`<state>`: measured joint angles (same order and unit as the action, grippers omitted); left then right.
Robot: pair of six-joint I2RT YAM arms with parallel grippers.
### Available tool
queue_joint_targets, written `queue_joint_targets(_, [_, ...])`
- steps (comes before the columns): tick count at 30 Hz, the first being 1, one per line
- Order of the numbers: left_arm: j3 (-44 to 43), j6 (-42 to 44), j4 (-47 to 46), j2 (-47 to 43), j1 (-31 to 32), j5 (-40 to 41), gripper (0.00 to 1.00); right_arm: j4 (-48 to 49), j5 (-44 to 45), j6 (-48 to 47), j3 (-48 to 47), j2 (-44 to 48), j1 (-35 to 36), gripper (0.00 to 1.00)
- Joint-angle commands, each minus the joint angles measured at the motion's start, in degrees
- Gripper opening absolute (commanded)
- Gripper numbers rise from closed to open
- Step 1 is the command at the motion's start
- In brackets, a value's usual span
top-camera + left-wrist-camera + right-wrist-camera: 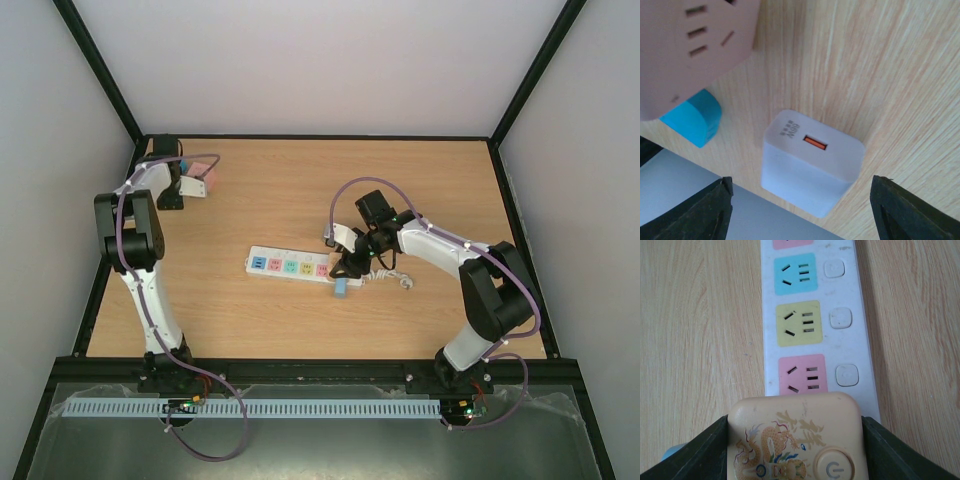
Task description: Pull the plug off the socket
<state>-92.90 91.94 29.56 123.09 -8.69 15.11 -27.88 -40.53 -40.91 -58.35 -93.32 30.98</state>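
At the socket (812, 325) end, right tool (795, 452) clasps the plug (795, 435); left tool (800, 212) gapes over a charger (810, 160).

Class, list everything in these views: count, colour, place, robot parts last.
socket: one, white with pastel outlets, table centre
plug: one, cream with gold dragon, socket's right end
cord: one, white, right of the socket
blue piece: one, blue, near the socket's right end
charger: one, white with orange port, far left corner
outlet block: one, pink, beside the charger
blue block: one, blue, beside the outlet block
table: one, light wood
left gripper: one, black, open above the charger
right gripper: one, black, shut on the plug
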Motion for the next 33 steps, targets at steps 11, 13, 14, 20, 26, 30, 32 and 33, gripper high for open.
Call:
queue_joint_targets(11, [-0.83, -8.5, 4.7, -6.57, -0.27, -8.41, 0.92, 2.03, 2.79, 1.36, -0.2, -1.24, 0.82, 0.36])
queue_joint_targets(13, [-0.32, -11.52, 5.37, -8.78, -0.12, -12.03, 0.93, 2.04, 2.74, 1.65, -0.59, -1.6, 1.0, 0.36])
queue_joint_targets(14, [0.04, -13.78, 5.48, -9.81, 0.04, -13.7, 0.93, 2.11, 2.78, 1.81, -0.74, -1.75, 1.17, 0.36])
queue_joint_targets(20, [5.01, -24.61, 4.45, -17.19, 1.13, -25.11, 0.94, 4.65, 3.47, 4.26, -1.19, -2.56, 1.92, 0.36])
queue_joint_targets(26, [13.48, -34.21, 0.99, -26.51, 4.19, -34.81, 0.96, 9.7, 5.13, 11.39, -2.55, -4.27, 2.59, 0.33])
queue_joint_targets(30, [16.69, -40.62, -0.56, -30.55, 6.92, -38.74, 0.98, 14.91, 9.27, 18.3, -1.6, -4.16, 2.55, 0.31])
queue_joint_targets(32, [17.88, -43.79, -0.82, -31.97, 8.3, -41.05, 0.98, 17.67, 11.51, 21.83, -0.73, -3.79, 2.59, 0.31])
queue_joint_targets(33, [18.65, -45.25, -1.02, -32.84, 8.92, -42.39, 0.99, 19.24, 13.08, 23.49, -0.11, -3.64, 2.59, 0.3])
